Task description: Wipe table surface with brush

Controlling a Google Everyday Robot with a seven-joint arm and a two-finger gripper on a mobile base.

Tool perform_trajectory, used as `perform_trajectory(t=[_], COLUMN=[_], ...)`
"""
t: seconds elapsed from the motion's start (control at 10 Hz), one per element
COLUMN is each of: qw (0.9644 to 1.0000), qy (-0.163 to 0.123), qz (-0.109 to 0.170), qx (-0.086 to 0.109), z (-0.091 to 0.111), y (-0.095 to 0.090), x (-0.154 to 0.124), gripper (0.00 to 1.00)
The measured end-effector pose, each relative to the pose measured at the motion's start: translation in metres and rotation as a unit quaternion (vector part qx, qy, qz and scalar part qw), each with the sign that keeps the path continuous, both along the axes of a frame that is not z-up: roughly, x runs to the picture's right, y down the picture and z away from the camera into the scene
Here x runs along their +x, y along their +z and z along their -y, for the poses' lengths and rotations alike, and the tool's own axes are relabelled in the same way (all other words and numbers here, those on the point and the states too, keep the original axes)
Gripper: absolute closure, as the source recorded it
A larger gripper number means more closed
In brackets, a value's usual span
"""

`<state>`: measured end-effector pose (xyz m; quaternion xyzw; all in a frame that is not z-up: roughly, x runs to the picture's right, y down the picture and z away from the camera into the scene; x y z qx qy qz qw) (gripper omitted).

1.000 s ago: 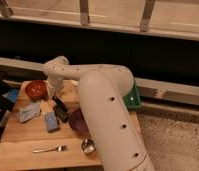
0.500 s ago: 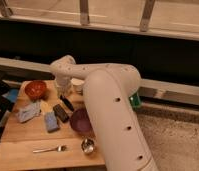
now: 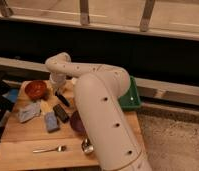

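Note:
The table surface (image 3: 23, 136) is a light-brown plank top at the lower left. My white arm rises from the lower right, bends at an elbow above the table and comes down to the gripper (image 3: 57, 90) at the table's far side, just right of a red bowl (image 3: 36, 89). The brush (image 3: 63, 99), a slim dark stick, slants down and right from directly under the gripper and touches or nearly touches the table. The arm hides the table's right part.
A flat dark block (image 3: 60, 113) and a blue-grey pad (image 3: 51, 121) lie in front of the brush. A pale cloth (image 3: 29, 112) lies left, a purple bowl (image 3: 76, 122) by the arm, a fork (image 3: 49, 149) and a small metal cup near the front. A green tray (image 3: 131, 98) stands at the right.
The elbow and wrist swung a little right, then back left. The brush tip under the gripper shifted slightly with it. The other objects have not moved.

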<state>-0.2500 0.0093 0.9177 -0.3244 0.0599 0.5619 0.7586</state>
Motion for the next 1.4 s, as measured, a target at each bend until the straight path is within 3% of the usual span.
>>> perform_trajectory(t=[0.2, 0.5, 0.7, 0.9, 1.1, 1.4], qw=[0.9999, 0.9998, 0.9992, 0.999, 0.9997, 1.0], qy=[-0.003, 0.011, 0.029, 0.032, 0.018, 0.006], qz=[0.013, -0.008, -0.027, -0.03, -0.018, -0.002], qx=[-0.005, -0.011, -0.009, 0.0, 0.008, 0.005], z=[-0.015, -0.029, -0.021, 0.0, 0.012, 0.004], y=[-0.01, -0.02, -0.016, -0.004, 0.002, -0.003], x=[-0.007, 0.023, 0.045, 0.051, 0.026, -0.003], gripper=[1.0, 1.0, 1.0, 1.0, 1.0, 1.0])
